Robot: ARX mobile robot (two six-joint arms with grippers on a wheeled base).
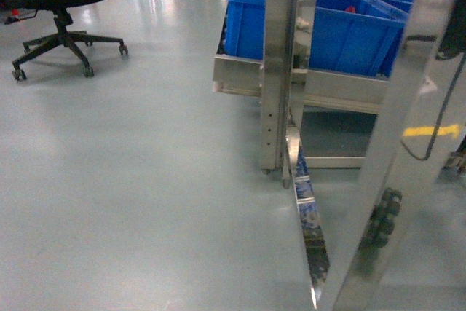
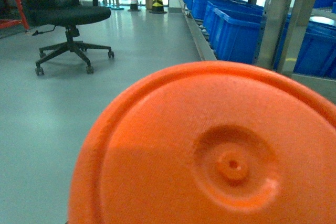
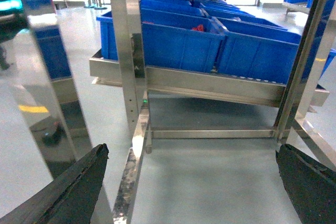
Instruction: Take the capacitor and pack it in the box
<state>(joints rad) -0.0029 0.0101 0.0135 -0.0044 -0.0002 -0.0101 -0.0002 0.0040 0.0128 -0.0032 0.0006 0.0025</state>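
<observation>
No pink box or capacitor shows anywhere; blue bins point(image 3: 210, 45) sit on the steel rack point(image 1: 280, 71). The right gripper point(image 3: 191, 182) hangs wide open, empty. The left one is hidden behind an orange disc point(image 2: 210, 150), so I cannot tell. Best to search the bins first.

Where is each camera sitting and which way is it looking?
Head: high on the robot, slanting down at the grey floor, the steel rack and blue bins; no arm shows.
Left wrist: on the left arm, facing along the aisle; an orange disc fills the foreground, gripper hidden.
Right wrist: on the right arm, low, facing the rack; the right gripper has both dark fingers wide apart.
Shared: head and left wrist both see the black office chair; all see blue bins.
</observation>
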